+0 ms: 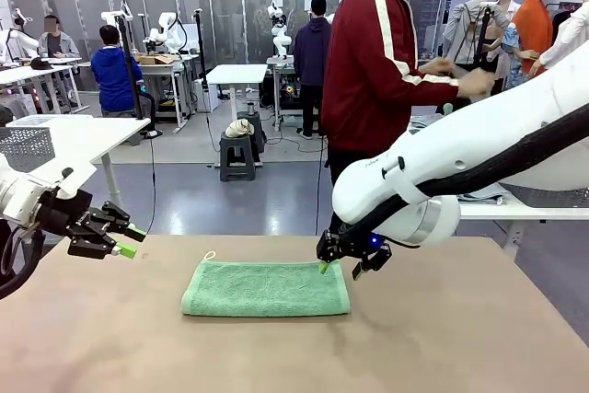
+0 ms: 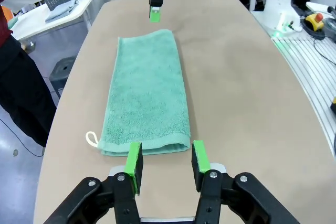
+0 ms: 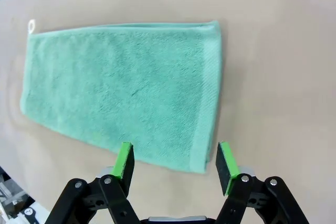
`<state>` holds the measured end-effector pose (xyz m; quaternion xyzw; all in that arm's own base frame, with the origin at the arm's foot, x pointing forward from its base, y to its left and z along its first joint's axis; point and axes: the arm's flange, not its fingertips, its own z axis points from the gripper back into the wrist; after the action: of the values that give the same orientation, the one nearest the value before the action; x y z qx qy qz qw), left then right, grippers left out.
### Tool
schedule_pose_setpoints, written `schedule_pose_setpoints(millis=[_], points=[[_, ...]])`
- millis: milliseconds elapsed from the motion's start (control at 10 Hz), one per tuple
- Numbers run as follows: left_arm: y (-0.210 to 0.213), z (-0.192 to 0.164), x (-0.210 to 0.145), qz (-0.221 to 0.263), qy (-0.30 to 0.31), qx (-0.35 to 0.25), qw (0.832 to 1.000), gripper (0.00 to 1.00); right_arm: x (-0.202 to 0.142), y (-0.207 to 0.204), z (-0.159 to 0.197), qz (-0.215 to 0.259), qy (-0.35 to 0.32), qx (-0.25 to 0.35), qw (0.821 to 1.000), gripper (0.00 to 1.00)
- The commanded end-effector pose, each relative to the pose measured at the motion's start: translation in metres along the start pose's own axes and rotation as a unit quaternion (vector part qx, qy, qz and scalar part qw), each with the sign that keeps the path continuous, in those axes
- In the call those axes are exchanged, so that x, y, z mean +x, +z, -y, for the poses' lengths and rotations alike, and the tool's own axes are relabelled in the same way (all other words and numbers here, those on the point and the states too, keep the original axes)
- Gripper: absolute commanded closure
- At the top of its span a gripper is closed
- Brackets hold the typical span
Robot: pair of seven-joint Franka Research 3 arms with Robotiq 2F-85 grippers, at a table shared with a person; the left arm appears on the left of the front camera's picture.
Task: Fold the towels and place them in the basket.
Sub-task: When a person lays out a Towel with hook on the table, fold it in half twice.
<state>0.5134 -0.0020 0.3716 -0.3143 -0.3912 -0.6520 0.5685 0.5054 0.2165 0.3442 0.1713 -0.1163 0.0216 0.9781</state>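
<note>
Progress looks partial, to my eye. One mint-green towel (image 1: pixel 265 288) lies flat in the middle of the brown table (image 1: pixel 460 338), already doubled into a long narrow strip, its edges fairly even and a small white hang loop (image 1: pixel 210 256) poking out at the far left corner. I would judge the first fold done, with at least one crosswise fold left before it is short enough to pack.

The left gripper (image 1: pixel 124 241) hovers above the table off the strip's left end, jaws partly apart with nothing between them. The right gripper (image 1: pixel 340 260) is low over the right end, just at the far corner, jaws spread wide and empty, the short hem lying between its green pads (image 3: pixel 124 160) in the wrist view.

The basket (image 1: pixel 26 146) stands on a white side table to the left, well apart from the work. None of the packing has begun for this towel.
</note>
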Motion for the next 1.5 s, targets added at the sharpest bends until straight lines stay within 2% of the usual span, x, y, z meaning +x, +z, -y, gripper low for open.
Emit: schedule_pose_setpoints(millis=[0,1000,1100,1200,1300,1400], points=[[0.001,0.001,0.003,0.0,0.005,0.001,1.0,0.5,0.015,-0.012,-0.002,0.001,-0.016,-0.018,1.0,0.21],[0.001,0.001,0.003,0.0,0.005,0.001,1.0,0.5,0.03,-0.065,-0.004,-0.045,-0.024,-0.028,0.998,0.21],[0.001,0.001,0.003,0.0,0.005,0.001,1.0,0.5,0.03,-0.067,-0.004,-0.049,-0.025,-0.031,0.998,0.37],[0.001,0.001,0.003,0.0,0.005,0.001,1.0,0.5,0.031,-0.068,-0.005,-0.052,-0.024,-0.03,0.998,0.41],[0.001,0.001,0.003,0.0,0.005,0.001,1.0,0.5,0.03,-0.068,-0.005,-0.052,-0.024,-0.031,0.998,0.56],[0.001,0.001,0.003,0.0,0.005,0.001,1.0,0.5,0.03,-0.068,-0.004,-0.053,-0.025,-0.031,0.998,0.6]])
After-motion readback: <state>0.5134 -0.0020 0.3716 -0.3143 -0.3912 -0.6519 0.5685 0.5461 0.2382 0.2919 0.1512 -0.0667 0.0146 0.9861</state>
